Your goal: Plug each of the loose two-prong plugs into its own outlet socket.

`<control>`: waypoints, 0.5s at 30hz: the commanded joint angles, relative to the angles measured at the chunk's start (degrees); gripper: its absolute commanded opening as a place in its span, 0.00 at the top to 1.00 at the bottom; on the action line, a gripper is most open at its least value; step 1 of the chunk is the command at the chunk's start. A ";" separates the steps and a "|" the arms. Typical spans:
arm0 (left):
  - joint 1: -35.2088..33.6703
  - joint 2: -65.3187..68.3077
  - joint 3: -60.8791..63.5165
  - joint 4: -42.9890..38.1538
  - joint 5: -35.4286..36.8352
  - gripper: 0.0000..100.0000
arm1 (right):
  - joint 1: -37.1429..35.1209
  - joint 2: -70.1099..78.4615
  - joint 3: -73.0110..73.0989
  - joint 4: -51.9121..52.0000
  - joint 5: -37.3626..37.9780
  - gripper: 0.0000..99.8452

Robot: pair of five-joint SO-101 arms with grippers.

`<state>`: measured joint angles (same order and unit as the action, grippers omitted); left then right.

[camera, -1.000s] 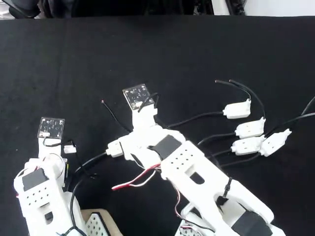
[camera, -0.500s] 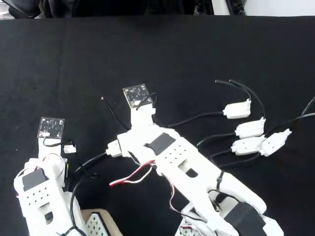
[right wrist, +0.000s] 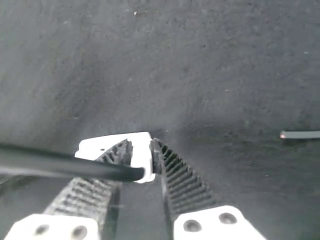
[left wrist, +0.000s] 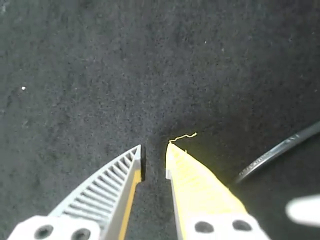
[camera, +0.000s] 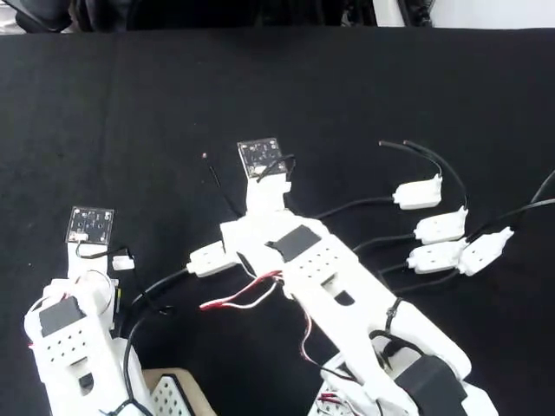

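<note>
Right fingers (right wrist: 185, 180) clamped on plug (right wrist: 115, 145) near its edge; left fingers (left wrist: 195, 190) barely parted, empty; risk: cable (right wrist: 60, 165) drag may twist plug loose.

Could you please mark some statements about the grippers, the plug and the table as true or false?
1. The right gripper is clamped on a white plug that trails a black cable. True.
2. The left gripper is holding a plug. False: nothing sits between its fingers, which are slightly apart over the bare cloth.
3. Four white connectors with black leads lie close together on the right side of the table. True.
4. The table is covered in white. False: its cover is black.
</note>
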<state>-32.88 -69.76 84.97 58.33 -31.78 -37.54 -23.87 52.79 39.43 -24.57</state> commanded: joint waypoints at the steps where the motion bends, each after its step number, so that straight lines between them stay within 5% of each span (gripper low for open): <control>1: -0.48 -0.53 -0.22 -0.70 0.79 0.91 | -1.14 0.13 0.22 -2.29 -0.53 0.99; 15: -0.48 -0.53 -0.22 -0.70 0.79 0.91 | -1.05 0.22 3.03 -6.51 -0.44 0.99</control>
<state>-32.88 -69.76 84.97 58.33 -31.78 -37.98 -23.87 56.04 34.07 -24.57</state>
